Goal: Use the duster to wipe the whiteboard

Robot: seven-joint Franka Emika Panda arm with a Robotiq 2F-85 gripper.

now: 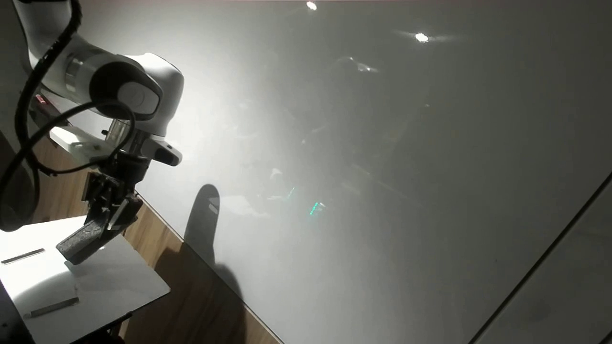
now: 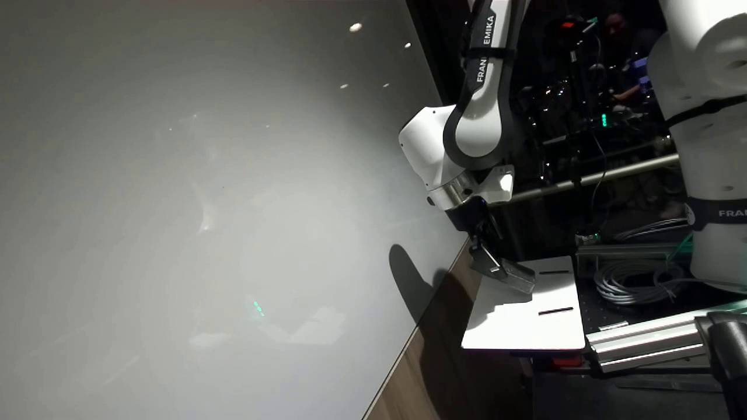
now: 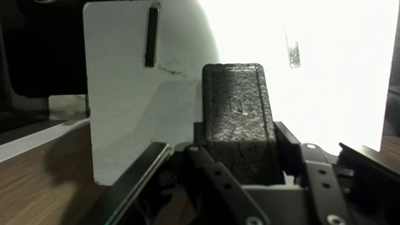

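The duster [image 3: 236, 101] is aboard! The pincer [image 3: 240, 136] has it squeezed by its 2 long sides, the front end poking out over the small white surface [image 2: 519, 335]. So the pick-up looks done. The wipe? Most likely done too; in both exterior views the duster hangs tilted, well apart from the whiteboard [image 1: 406, 157]. Left to do, by the look of it: set it down on the small white surface and let go. Call it the main event banked, only the put-down to come.

Now for the murk. The whiteboard wears glare spots [image 1: 421, 37] and pale smears [image 2: 320, 328]; whether any smear is ink or mere reflection, nobody can say from here, and the green dashes [image 1: 314, 209] are just as doubtful. In the wrist view, fierce light bleaches much of the surface and nearly swallows the pale strip [image 3: 294, 55], while the dark strip [image 3: 152, 37] reads sharp. Part of the duster's rear is hidden behind the pincer's linkage, its far face is out of sight, and its gap above the surface is hard to judge. The arm [image 2: 475, 134] runs out of frame in both exterior views.
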